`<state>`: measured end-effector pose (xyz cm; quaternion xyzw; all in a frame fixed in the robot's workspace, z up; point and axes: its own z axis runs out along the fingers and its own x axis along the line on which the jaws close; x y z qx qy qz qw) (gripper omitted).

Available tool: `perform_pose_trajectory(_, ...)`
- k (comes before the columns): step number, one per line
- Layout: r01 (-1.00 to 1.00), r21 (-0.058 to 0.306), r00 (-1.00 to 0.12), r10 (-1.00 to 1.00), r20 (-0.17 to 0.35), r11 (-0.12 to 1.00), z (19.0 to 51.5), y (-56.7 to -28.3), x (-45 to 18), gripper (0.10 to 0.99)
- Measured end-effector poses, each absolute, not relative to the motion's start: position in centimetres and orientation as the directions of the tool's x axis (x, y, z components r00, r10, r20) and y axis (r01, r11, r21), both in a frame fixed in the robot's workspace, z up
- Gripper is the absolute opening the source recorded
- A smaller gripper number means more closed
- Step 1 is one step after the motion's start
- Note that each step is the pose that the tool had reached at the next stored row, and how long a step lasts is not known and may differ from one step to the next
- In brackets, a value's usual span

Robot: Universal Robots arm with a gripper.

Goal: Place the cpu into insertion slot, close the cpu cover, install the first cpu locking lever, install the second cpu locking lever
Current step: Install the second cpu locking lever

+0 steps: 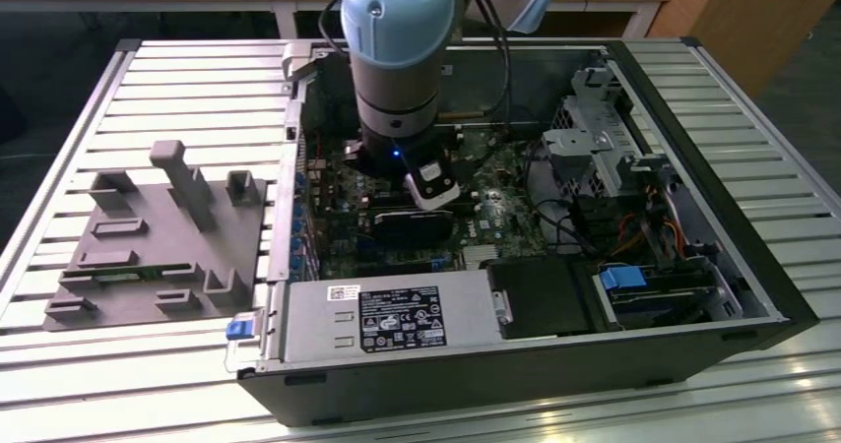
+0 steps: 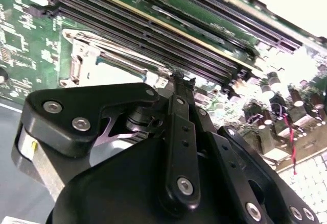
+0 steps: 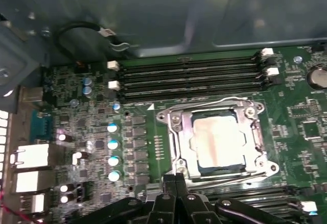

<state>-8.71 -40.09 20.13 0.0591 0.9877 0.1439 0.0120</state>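
Your gripper (image 3: 175, 179) sits inside the open computer case (image 1: 736, 266), low over the green motherboard (image 3: 87, 96) and just beside the socket edge; its fingertips (image 3: 176, 180) are pressed together with nothing between them. The cpu (image 3: 218, 141) already lies in the insertion slot (image 3: 217, 170), silvery-beige top facing up. The cpu cover (image 3: 184, 142) lies flat around it, its frame ringing the chip (whether the thin wire levers along the frame are latched you cannot tell). Long black memory slots (image 3: 189, 76) run just beyond the socket, with a row of capacitors (image 3: 113, 151) to one side. In the exterior view a white printed label (image 1: 401, 318) sits on the power supply, its text too small to read, and a grey fixture block (image 1: 158, 241) rests on the slatted table (image 1: 79, 384) at the exterior view's left.
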Motion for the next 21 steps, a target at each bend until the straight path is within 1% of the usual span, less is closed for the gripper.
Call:
perform_pose_trajectory(10,0.114,0.283,-0.993,0.120,-0.004,0.952,20.3,-40.1,-7.2,0.102)
perform_pose_trajectory(17,0.115,0.283,-0.993,0.120,-0.002,0.952,21.2,-40.1,-6.6,0.102)
perform_pose_trajectory(21,0.115,0.271,-0.993,0.120,-0.003,0.956,22.0,-40.0,-6.6,0.102)
